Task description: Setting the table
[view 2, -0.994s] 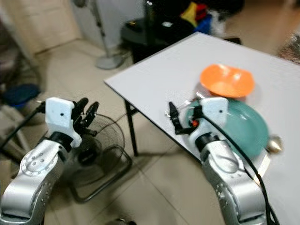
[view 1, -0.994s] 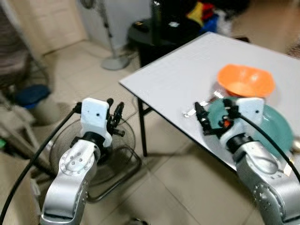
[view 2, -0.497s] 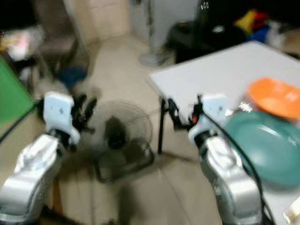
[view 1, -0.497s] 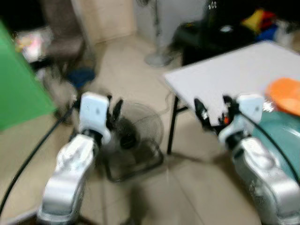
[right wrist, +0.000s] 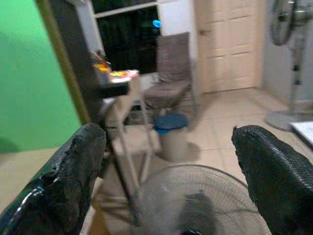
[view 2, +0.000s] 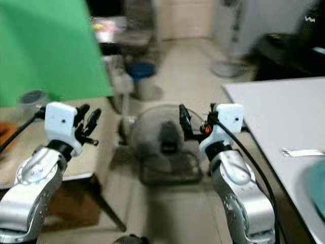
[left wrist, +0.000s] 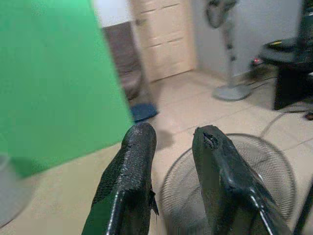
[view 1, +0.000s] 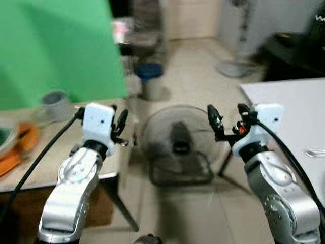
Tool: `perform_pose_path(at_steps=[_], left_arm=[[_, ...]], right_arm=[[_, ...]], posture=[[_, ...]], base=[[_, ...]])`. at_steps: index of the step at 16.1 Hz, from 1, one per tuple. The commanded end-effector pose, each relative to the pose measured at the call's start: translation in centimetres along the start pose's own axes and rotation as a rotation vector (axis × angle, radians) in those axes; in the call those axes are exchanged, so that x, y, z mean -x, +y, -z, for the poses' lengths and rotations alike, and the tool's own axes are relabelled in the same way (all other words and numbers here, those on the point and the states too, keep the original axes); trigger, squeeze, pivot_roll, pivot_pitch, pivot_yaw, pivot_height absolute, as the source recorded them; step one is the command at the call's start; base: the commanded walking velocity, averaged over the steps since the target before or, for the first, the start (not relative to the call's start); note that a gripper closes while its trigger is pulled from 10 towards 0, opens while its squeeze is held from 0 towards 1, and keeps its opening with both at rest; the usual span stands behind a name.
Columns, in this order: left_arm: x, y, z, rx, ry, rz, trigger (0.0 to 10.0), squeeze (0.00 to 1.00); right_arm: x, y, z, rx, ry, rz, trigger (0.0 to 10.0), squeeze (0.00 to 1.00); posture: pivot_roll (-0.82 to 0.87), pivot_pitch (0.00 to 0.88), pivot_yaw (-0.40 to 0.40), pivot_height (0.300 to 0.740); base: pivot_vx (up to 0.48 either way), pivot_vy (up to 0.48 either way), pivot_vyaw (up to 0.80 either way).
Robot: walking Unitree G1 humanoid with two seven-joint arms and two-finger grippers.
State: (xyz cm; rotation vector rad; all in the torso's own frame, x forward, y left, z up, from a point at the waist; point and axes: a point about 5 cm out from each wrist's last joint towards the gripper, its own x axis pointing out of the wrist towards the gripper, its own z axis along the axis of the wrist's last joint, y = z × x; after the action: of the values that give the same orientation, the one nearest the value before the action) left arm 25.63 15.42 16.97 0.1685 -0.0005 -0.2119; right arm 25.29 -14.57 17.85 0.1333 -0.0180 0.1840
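At far right of the head views: white table [view 1: 294, 109], corner and near edge showing, with a small pale strip, too blurred to identify, [view 2: 303, 152] lying flat near its edge and a sliver of teal plate [view 2: 319, 187] just past it at the frame border. Nothing held by either arm.

Right gripper [view 1: 226, 122] is raised in the air left of the table corner, fingers spread wide apart and empty; the right wrist view confirms a big gap between the pads [right wrist: 73, 169]. It hangs above a floor fan [view 1: 179, 140] standing on the tile between the two tables.

Left gripper [view 1: 120, 128] is raised over the near edge of a beige table [view 1: 61, 157] on the left, fingers nearly parallel with a narrow gap, clamping nothing; the left wrist view shows the two fingertips [left wrist: 139, 147] close but not touching.

On the beige table: grey cup [view 1: 55, 104] upright, orange plate [view 1: 18, 147] at the left border, both well apart from the left gripper. Green screen [view 1: 56, 48] stands behind that table.

Further back: blue-lidded bin [view 1: 151, 81] on the floor, chair [right wrist: 171, 68] near a door, pedestal fan [view 1: 238, 40] by the wall. Head views motion-blurred.
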Motion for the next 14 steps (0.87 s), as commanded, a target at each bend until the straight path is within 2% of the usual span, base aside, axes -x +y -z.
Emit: perform_pose_path(at_steps=[1,2,3,4,6,8,9,13,14], left_arm=[[0.0,-0.1,-0.3,0.007,-0.010,0.011,10.0,0.00],[0.1,-0.1,-0.3,0.007,-0.008,0.007,10.0,0.00],[0.1,0.1,-0.2,0.010,-0.005,0.001,10.0,0.00],[0.2,0.1,-0.2,0.009,-0.002,-0.002,10.0,0.00],[0.2,0.2,-0.2,0.006,0.000,-0.004,10.0,0.00],[0.2,0.3,-0.4,0.000,-0.002,-0.002,10.0,0.00],[0.2,0.3,-0.4,0.002,-0.002,-0.005,10.0,0.00],[-0.1,0.1,-0.4,0.011,-0.005,-0.003,10.0,0.00],[-0.2,0.0,-0.4,0.011,-0.005,-0.001,10.0,0.00]], right_arm=[[-0.1,-0.5,0.4,-0.009,0.033,0.021,10.0,0.94],[-0.2,-0.4,0.7,0.004,0.063,0.015,10.0,0.73],[-0.4,-0.3,1.3,0.008,0.097,0.016,10.0,0.33],[-0.4,-0.2,1.3,0.002,0.098,0.013,10.0,0.00],[-0.5,0.0,1.2,-0.010,0.085,0.004,10.0,0.00],[-0.6,0.2,0.5,-0.071,0.061,-0.028,10.0,0.00],[-0.8,0.1,0.2,-0.060,0.038,-0.019,10.0,0.00],[-0.8,-0.1,0.3,-0.068,0.052,-0.024,10.0,0.00],[-0.6,-0.1,0.4,-0.101,0.057,-0.027,10.0,0.00]], posture=[[0.10,0.000,0.073,0.740],[0.10,0.000,0.071,0.740],[0.11,0.000,0.065,0.740],[0.11,0.000,0.065,0.740],[0.11,0.000,0.065,0.740],[0.11,0.000,0.064,0.740],[0.11,0.000,0.062,0.740],[0.10,0.000,0.063,0.740],[0.10,0.000,0.063,0.740]], base=[[0.000,0.000,0.00],[0.000,0.000,0.00],[0.000,0.262,0.00],[0.000,0.270,0.00],[0.000,0.281,0.00],[0.000,0.283,0.00],[0.000,0.285,0.00],[0.000,0.284,0.00],[0.000,0.285,0.00]])
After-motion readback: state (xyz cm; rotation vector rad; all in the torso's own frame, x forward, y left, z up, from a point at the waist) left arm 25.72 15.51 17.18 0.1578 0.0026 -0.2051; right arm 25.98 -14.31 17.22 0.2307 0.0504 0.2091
